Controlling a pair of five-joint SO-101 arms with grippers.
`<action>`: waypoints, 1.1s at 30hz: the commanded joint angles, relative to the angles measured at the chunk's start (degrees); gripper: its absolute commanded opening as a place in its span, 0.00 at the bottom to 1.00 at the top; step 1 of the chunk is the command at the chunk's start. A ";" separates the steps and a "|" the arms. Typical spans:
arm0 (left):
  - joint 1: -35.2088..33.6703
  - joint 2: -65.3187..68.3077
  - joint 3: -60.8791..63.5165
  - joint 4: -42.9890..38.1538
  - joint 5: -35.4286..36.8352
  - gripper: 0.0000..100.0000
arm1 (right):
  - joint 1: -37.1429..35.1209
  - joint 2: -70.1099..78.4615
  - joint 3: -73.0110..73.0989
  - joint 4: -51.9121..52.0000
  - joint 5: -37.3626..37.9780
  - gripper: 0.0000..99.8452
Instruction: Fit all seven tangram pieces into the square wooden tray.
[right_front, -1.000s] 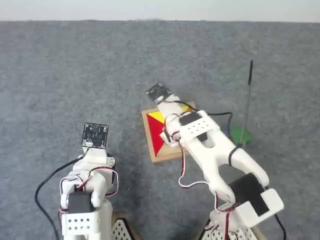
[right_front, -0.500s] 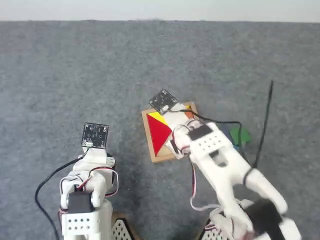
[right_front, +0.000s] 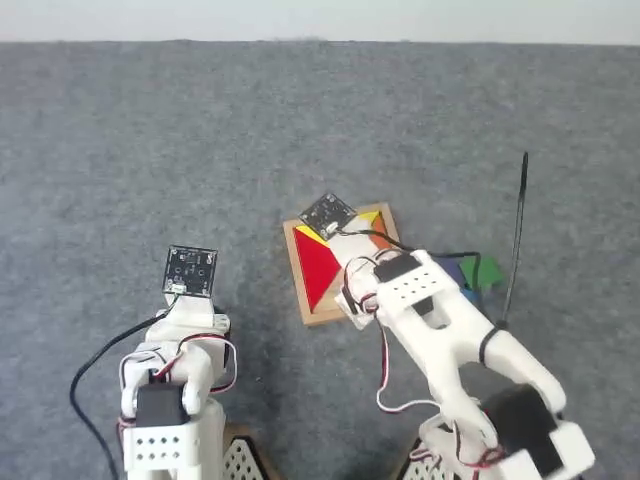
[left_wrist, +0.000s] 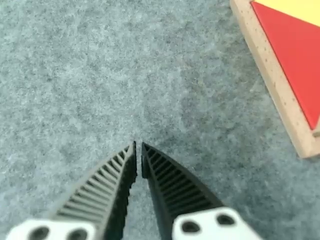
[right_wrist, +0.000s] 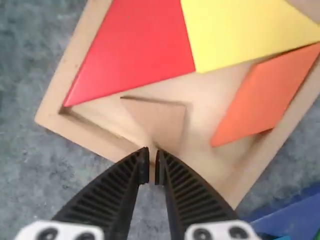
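The square wooden tray (right_front: 306, 300) (right_wrist: 50, 117) lies mid-table. It holds a red triangle (right_wrist: 135, 47) (right_front: 317, 265), a yellow triangle (right_wrist: 240, 27), an orange parallelogram (right_wrist: 260, 97) and a small plain wood triangle (right_wrist: 157, 120). My right gripper (right_wrist: 149, 165) is shut and empty, its tips over the tray's rim by the wood triangle. A blue piece (right_front: 452, 270) (right_wrist: 295, 220) and a green piece (right_front: 485, 272) lie on the carpet beside the tray, partly hidden by the right arm. My left gripper (left_wrist: 138, 150) is shut over bare carpet, apart from the tray (left_wrist: 272, 82).
Grey carpet covers the table. A thin black rod (right_front: 517, 235) stands upright right of the tray, near the green piece. The left arm's base (right_front: 165, 420) sits at the near left, the right arm's base (right_front: 500, 430) at the near right.
The right arm pulled back toward its base over the tray, uncovering more of the red piece and the blue and green pieces. The black rod's top shifted. The left arm stayed still.
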 joint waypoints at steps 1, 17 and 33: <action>0.26 -0.97 -0.57 0.18 -0.09 0.02 | -0.57 2.07 -3.78 0.66 0.88 0.04; 0.26 -0.97 -0.57 0.18 -0.09 0.02 | 4.53 5.67 -9.93 0.57 0.97 0.04; 0.26 -0.97 -0.57 0.18 -0.09 0.02 | 6.20 13.49 -17.49 -0.57 0.62 0.04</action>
